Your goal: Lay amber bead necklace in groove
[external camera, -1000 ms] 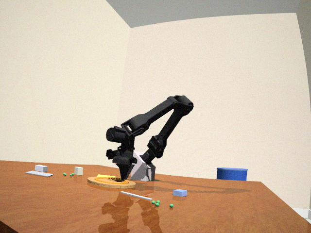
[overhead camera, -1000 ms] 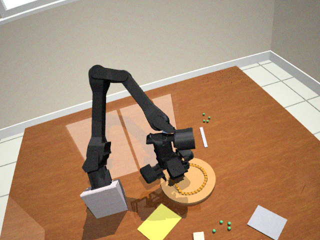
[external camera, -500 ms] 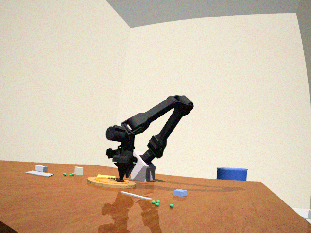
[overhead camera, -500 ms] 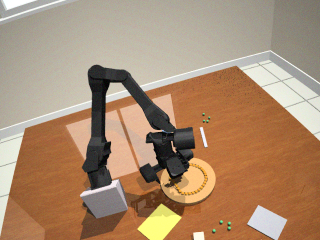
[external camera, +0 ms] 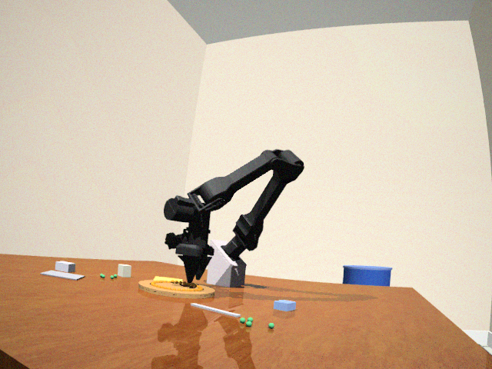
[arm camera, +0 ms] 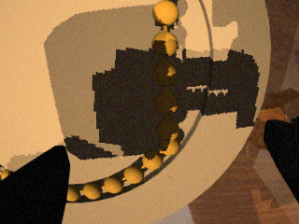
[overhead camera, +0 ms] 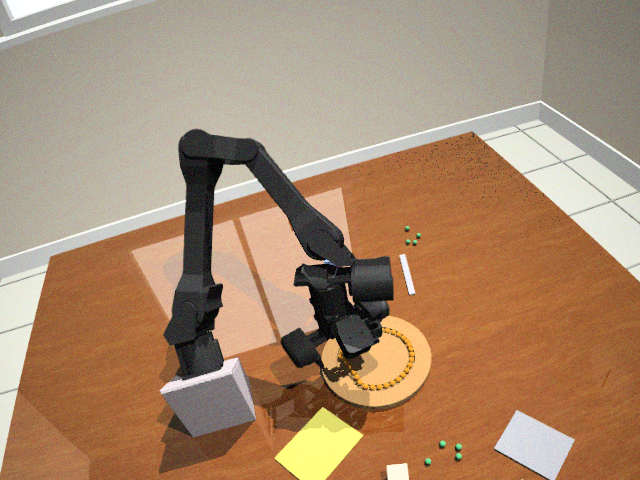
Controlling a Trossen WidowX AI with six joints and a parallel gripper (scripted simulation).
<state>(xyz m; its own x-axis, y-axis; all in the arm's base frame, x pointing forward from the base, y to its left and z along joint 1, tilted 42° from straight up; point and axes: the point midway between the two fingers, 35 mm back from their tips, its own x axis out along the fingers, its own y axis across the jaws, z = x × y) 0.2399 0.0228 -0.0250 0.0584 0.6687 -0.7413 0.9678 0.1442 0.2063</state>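
Observation:
The round tan bead board point(overhead camera: 419, 373) point(external camera: 158, 290) point(arm camera: 75, 13) lies flat on the wooden table. The amber bead necklace point(overhead camera: 409, 361) point(external camera: 163, 284) point(arm camera: 166, 11) lies on the board, curving along its ring groove on the right, near and left sides. My gripper point(overhead camera: 331, 361) point(external camera: 193, 278) point(arm camera: 164, 144) is open, pointing straight down just over the board's left edge. Its fingers stand wide on either side of the bead strand and do not touch it. In the wrist view the beads under the gripper lie in its shadow, inside the ring, off the groove line.
A yellow sheet point(overhead camera: 317, 444) lies in front of the board. A white strip point(overhead camera: 406, 273) point(external camera: 214, 310) lies behind it. Green beads point(overhead camera: 412, 236) point(overhead camera: 444, 452) are scattered about. A grey sheet point(overhead camera: 534, 444), a cream block point(overhead camera: 397, 471), a blue tub point(external camera: 367, 275), a blue block point(external camera: 284, 304).

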